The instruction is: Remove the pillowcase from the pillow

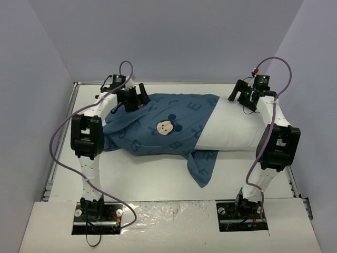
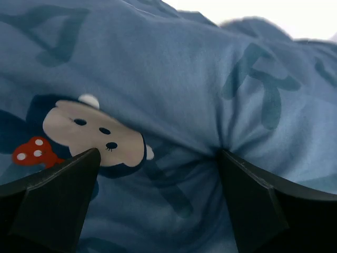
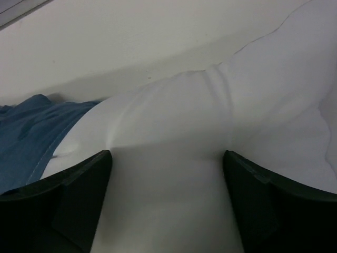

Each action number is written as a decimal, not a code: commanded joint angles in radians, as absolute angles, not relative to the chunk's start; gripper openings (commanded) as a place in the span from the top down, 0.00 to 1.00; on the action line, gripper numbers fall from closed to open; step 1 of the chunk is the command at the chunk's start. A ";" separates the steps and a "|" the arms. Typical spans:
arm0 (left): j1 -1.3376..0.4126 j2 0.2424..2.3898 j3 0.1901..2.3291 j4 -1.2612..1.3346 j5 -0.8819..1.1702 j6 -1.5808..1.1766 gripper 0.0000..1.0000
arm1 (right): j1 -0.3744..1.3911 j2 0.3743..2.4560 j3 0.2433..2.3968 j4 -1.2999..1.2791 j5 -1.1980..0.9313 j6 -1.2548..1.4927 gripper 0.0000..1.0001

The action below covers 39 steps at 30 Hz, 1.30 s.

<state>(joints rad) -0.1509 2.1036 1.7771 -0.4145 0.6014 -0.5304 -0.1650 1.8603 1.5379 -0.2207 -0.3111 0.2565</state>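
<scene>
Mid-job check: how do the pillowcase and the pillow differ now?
The pillowcase is blue with letters and mouse faces; the pillow is plain white. The pillowcase lies rumpled on the left, a corner trailing toward the near edge; the pillow's bare end sits plump on the right. Both lie on the table, the pillowcase covering the pillow's left part.

One pillowcase (image 1: pixel 158 129), one pillow (image 1: pixel 234 129), one table (image 1: pixel 158 182), and two arms: left arm (image 1: pixel 87 138), right arm (image 1: pixel 277 145).
</scene>
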 commanded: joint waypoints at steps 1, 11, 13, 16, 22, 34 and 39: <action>-0.202 2.068 1.809 -0.466 0.690 -0.543 0.05 | -0.147 1.836 1.444 -0.239 -0.328 0.256 0.24; -0.147 1.944 1.726 -0.371 0.631 -0.621 0.95 | -0.184 1.813 1.373 -0.247 -0.567 0.206 1.00; -0.126 1.875 1.707 -0.370 0.585 -0.620 0.98 | -0.218 1.780 1.425 -0.247 -0.647 0.158 1.00; -0.065 1.772 1.645 -0.362 0.531 -0.617 0.98 | -0.251 1.721 1.468 -0.247 -0.666 0.089 1.00; 0.127 1.582 1.445 -0.281 0.502 -0.637 0.98 | -0.347 1.644 1.477 -0.247 -0.687 -0.004 1.00; 0.386 1.424 1.322 -0.363 0.473 -0.552 0.98 | -0.548 1.552 1.420 -0.245 -0.624 -0.126 1.00; 0.356 1.454 1.313 -0.289 0.591 -0.603 0.80 | -0.505 1.588 1.425 -0.319 -0.655 -0.201 0.93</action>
<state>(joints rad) 0.4202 1.4696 1.3006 -0.3573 0.4973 -0.5858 -0.5606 1.6073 1.4208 -0.2981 -0.6170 -0.1265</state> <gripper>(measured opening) 0.138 0.051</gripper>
